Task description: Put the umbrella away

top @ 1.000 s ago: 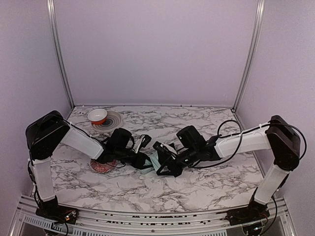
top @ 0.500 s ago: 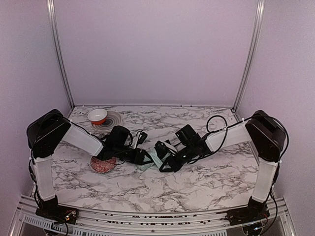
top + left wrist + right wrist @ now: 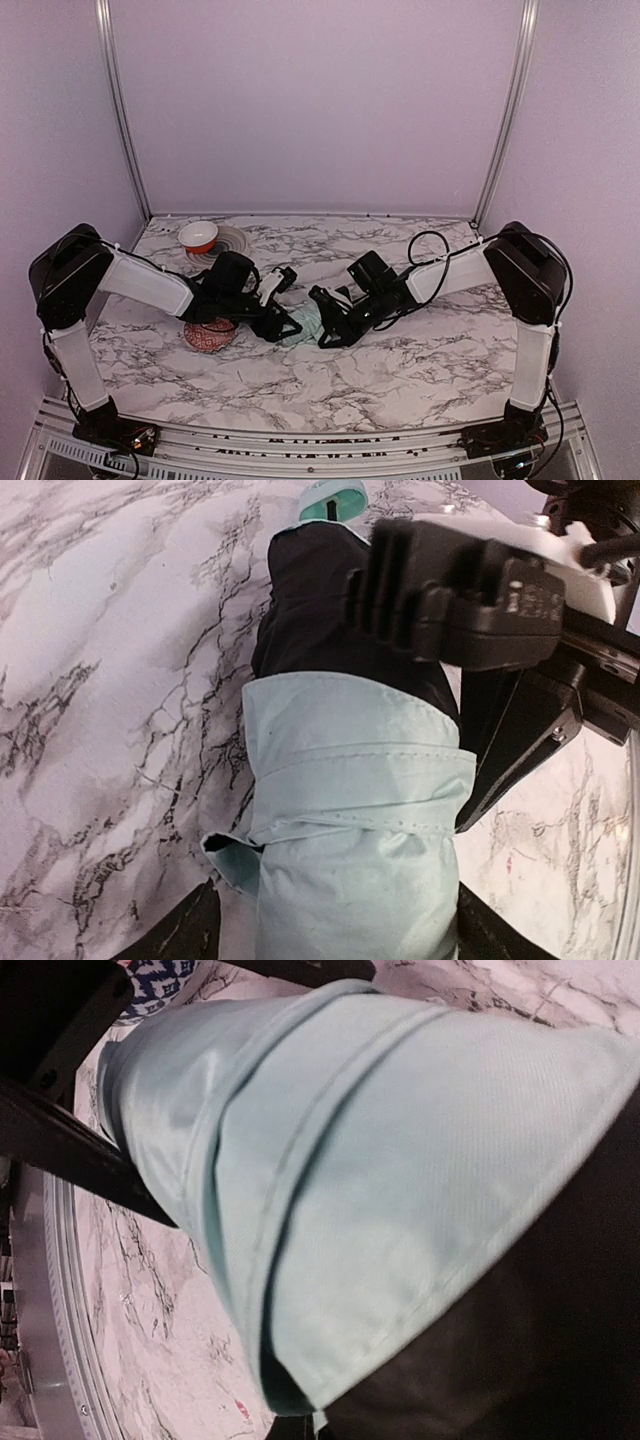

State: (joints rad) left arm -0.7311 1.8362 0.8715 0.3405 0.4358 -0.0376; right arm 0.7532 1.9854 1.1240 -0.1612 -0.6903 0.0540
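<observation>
Marble-patterned table (image 3: 400,380) is seen from wall to wall. At far left a white and red bowl (image 3: 198,236) is set on a grey plate (image 3: 232,243) near the back edge. A red patterned bowl (image 3: 208,337) is found nearer, partly hidden under the left arm. The left gripper (image 3: 288,328) is held low with its fingers (image 3: 185,932) spread on either side of the umbrella (image 3: 305,323). The umbrella is laid folded on the table's middle, between the two grippers, with its mint handle (image 3: 333,498) pointed away from the left wrist. The right gripper (image 3: 328,322) is pressed against the umbrella's right side with its jaws shut; whether fabric is pinched cannot be told. Wide stretches of marble are seen from the umbrella to the near edge and to the right wall.
</observation>
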